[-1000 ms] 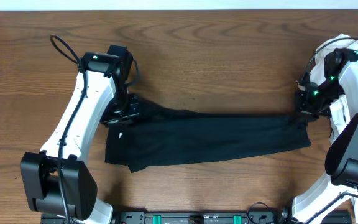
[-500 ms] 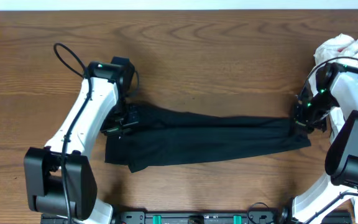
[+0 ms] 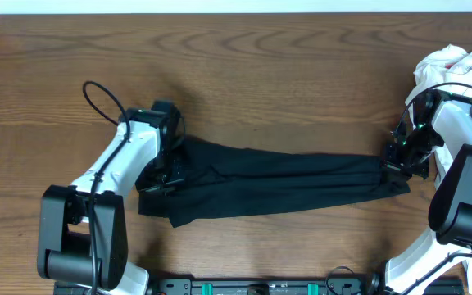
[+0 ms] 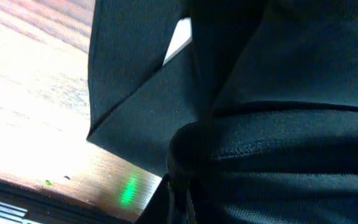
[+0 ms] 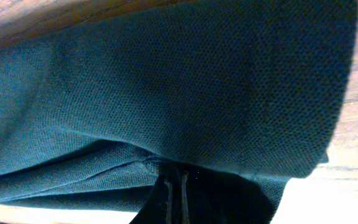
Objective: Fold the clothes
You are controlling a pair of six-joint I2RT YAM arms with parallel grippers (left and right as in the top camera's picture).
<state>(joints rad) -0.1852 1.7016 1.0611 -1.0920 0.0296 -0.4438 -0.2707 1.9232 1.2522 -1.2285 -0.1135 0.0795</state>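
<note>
Okay, left end effector point(image 3: 164, 169) and right end effector point(image 3: 392, 163) each clamp one end of folded black fabric shirt point(image 3: 277, 185); white label point(image 4: 178, 40) unreadable.

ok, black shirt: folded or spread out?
Folded: the black shirt lies as a long narrow band, doubled lengthwise, with overlapping layers visible.

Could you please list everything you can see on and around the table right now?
black shirt: one, black, folded into a long band across the table's middle, between the two tools
white garment: one, white, bunched at the far right corner
table: one, brown wood, under everything
left arm: one, white and black, left side
right arm: one, white and black, right side
left tool: one, black, shut on the shirt's left end
right tool: one, black, shut on the shirt's right end
</note>
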